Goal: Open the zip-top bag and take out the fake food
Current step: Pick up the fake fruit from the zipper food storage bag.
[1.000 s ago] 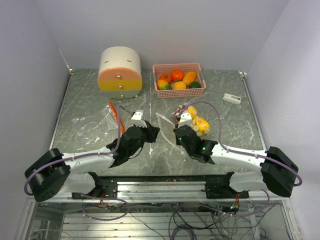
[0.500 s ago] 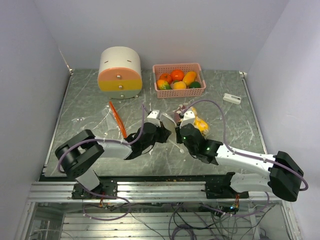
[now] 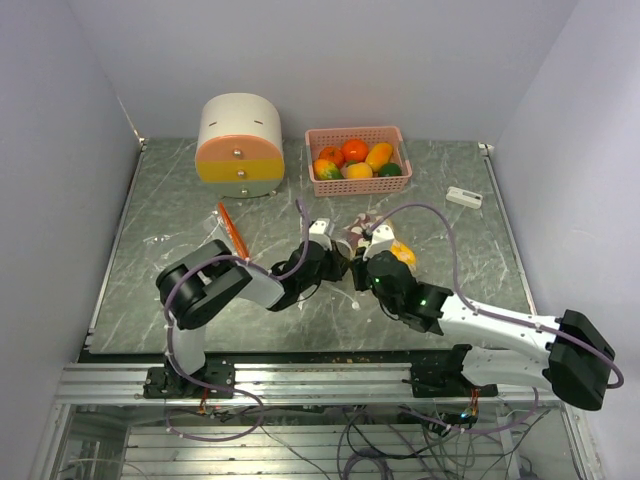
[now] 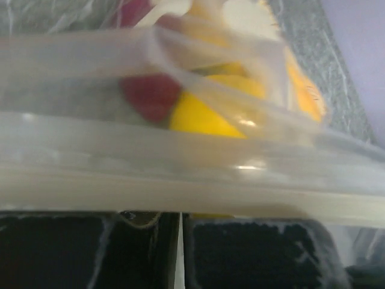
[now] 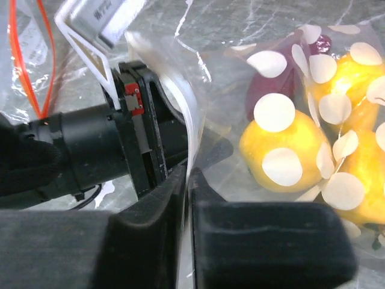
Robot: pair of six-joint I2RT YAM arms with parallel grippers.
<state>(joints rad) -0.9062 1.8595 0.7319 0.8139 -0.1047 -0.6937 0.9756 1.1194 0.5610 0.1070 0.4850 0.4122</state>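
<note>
Right jaws pinch the top of the bag (image 5: 225, 66) in the middle of the counter (image 3: 485, 250); left jaws are shut at it. The fake food (image 5: 277, 141) sits inside. Pulling too hard could tear the thin plastic.

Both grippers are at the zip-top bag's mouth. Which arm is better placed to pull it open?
Probably left. The left gripper is shut at the zip strip of the zip-top bag, farther from the fake food; the right gripper holds film beside the food, so it can anchor.
</note>
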